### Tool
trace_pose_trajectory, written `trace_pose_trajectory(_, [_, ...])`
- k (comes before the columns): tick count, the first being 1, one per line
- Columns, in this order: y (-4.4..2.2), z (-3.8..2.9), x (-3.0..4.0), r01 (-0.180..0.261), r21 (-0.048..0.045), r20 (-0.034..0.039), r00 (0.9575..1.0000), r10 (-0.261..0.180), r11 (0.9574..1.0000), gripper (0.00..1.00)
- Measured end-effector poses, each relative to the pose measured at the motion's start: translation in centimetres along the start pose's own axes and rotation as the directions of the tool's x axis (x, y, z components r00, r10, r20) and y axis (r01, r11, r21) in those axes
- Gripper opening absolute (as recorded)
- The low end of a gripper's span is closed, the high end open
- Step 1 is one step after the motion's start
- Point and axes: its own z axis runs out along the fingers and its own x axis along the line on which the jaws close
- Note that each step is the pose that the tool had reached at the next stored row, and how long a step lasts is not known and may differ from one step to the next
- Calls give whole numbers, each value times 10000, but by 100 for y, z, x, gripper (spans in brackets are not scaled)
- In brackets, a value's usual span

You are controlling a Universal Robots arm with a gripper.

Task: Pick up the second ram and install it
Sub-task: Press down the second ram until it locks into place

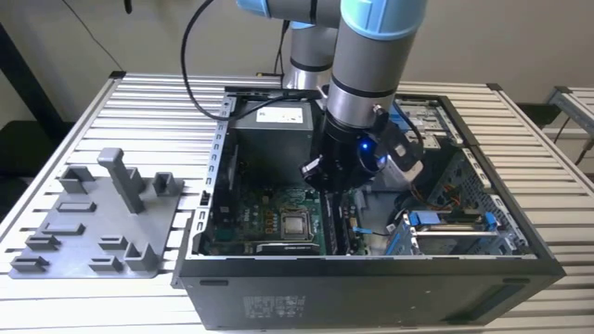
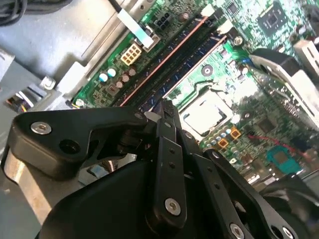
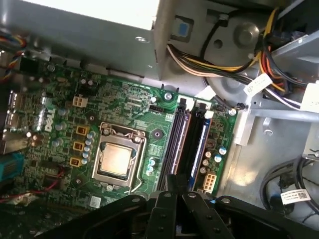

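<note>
1. One arm reaches down into the open computer case on the slatted bench; gripper hangs over the RAM slots beside the CPU socket.
2. Fingers pressed together, tips meeting, nothing visible between them in both wrist views.
3. Second ram: dark stick standing edge-up in its slot on the green motherboard, next to another stick in the neighbouring slot. Fingertips sit right over the near end of these slots; cannot tell if they touch.
4. CPU socket lies just beside the slots; bundle of coloured cables beyond them.
5. Grey fixture tray on the bench at the exterior view's left, apart from the case.
</note>
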Motion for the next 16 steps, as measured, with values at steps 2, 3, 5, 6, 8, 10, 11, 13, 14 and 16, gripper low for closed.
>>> trace_pose_trajectory(2, [0,0,0,366,2,5,9993,-366,9993,11])
trace_pose_trajectory(3, [0,0,0,545,2,8,9985,-545,9985,11])
trace_pose_trajectory(5, [0,0,0,914,5,12,9958,-914,9958,11])
trace_pose_trajectory(6, [0,0,0,1094,6,15,9940,-1094,9940,11])
trace_pose_trajectory(8, [0,0,0,1450,7,20,9894,-1450,9894,11])
trace_pose_trajectory(10, [0,0,0,1811,9,25,9835,-1811,9835,11])
trace_pose_trajectory(11, [0,-1,0,1988,12,27,9800,-1988,9800,11])
trace_pose_trajectory(13, [0,0,0,2349,14,32,9720,-2350,9720,11])
trace_pose_trajectory(14, [0,0,0,2529,15,34,9675,-2529,9675,11])
trace_pose_trajectory(16, [0,0,0,2875,18,39,9578,-2875,9578,11])
